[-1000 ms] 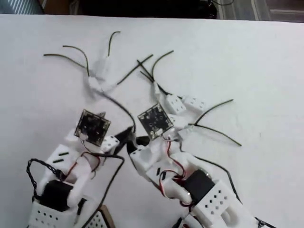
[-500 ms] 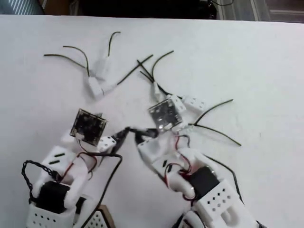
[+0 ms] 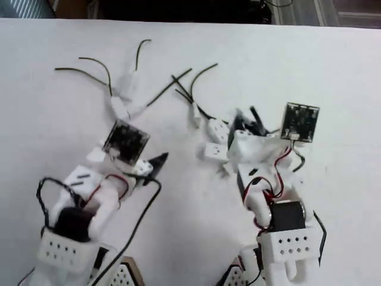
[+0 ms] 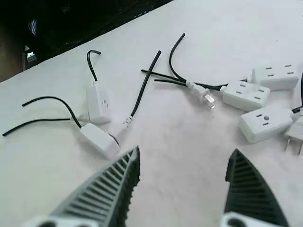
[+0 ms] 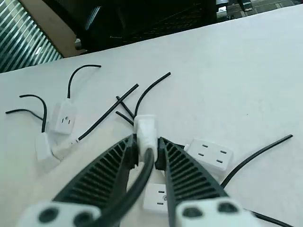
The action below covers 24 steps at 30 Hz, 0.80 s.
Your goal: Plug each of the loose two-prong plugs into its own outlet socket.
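My right gripper (image 5: pixel 146 150) is shut on a white two-prong plug (image 5: pixel 145 132), whose black cord runs back between the fingers. It hangs just above a white three-way outlet (image 5: pixel 209 153) and a second outlet (image 5: pixel 155 197). In the high view this right gripper (image 3: pixel 245 124) is right of centre, beside the outlets (image 3: pixel 215 151). My left gripper (image 4: pixel 182 182) is open with nothing in it, low over the table (image 4: pixel 180 137). Beyond it lie a loose plug (image 4: pixel 202 93) with bare prongs and three outlets (image 4: pixel 246 94). In the high view the left gripper (image 3: pixel 153 165) sits left of centre.
A second group lies at the far left: a small outlet (image 4: pixel 98 101) and a plug body (image 4: pixel 97 137) with short black cords (image 3: pixel 95 68). Another plug (image 4: pixel 296 135) sits beside the nearest outlet. The table's far edge (image 3: pixel 190 22) meets a dark background.
My right arm has swung from the middle, next to the left gripper, out to the right and farther back, over the outlets. The left gripper has shifted slightly forward and right.
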Each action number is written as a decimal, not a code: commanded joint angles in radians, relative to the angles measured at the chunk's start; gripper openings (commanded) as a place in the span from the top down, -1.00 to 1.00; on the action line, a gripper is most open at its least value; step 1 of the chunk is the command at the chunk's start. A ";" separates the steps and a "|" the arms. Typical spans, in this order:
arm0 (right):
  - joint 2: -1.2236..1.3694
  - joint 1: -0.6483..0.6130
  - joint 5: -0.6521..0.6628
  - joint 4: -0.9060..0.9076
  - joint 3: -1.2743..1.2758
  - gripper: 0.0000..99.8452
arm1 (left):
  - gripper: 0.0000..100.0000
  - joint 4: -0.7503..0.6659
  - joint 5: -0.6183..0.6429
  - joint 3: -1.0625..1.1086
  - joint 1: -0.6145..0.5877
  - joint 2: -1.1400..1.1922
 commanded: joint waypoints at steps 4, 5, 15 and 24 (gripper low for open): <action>-0.012 0.097 -0.048 -0.035 -0.049 0.96 | 0.41 -0.021 0.077 -0.364 0.038 0.524; -0.015 0.105 -0.055 -0.035 -0.049 0.96 | 0.41 -0.021 0.110 -0.414 0.044 0.599; -0.016 0.119 -0.054 -0.035 -0.051 0.96 | 0.41 -0.012 0.362 -0.861 0.168 1.228; -0.018 0.206 -0.097 -0.058 -0.057 0.96 | 0.41 -0.012 0.537 -1.120 0.243 1.544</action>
